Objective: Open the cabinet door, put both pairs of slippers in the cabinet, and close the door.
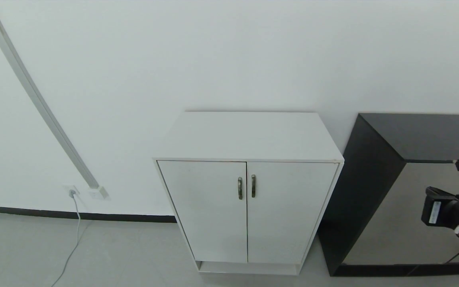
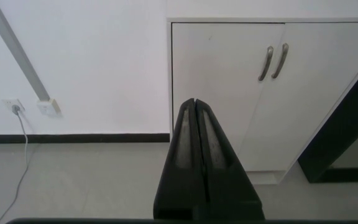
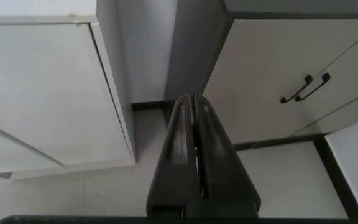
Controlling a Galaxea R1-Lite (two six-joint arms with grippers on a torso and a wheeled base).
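The left pincer (image 2: 194, 101) is fully shut, both fingers pressed flat together along their length, with nothing held between them. It sits high above the grey floor (image 2: 86, 174) and is aimed at the left front corner of the cabinet (image 2: 229, 74). The right pincer (image 3: 194, 98) is in the same condition: fingers shut against each other and nothing held. It points at the narrow strip of floor between the right side panel of the cabinet (image 3: 107, 81) and the black cabinet with grey doors. Beyond the pincers, the cabinet (image 1: 249, 135) stands on the floor with its back against the wall (image 1: 213, 52). It is white and has two doors. The left door (image 1: 205, 211) and the right door (image 1: 285, 211) are both shut, meeting at a straight central seam. Two metal handles are mounted upright just beside that seam, one on each door: the left handle (image 1: 240, 188) and the right handle (image 1: 253, 185). A shallow open recess (image 1: 249, 266) runs below the doors at floor level. The black cabinet stands just to the right of the white one, upright against the wall. To the left of the cabinet, well apart from it, a wall socket (image 1: 71, 190) carries a plug. A grey cable (image 1: 74, 239) trails from the plug down onto the floor. A white conduit (image 1: 34, 95) runs diagonally up the wall from beside the socket. A black skirting strip (image 1: 74, 215) lines the base of the wall.
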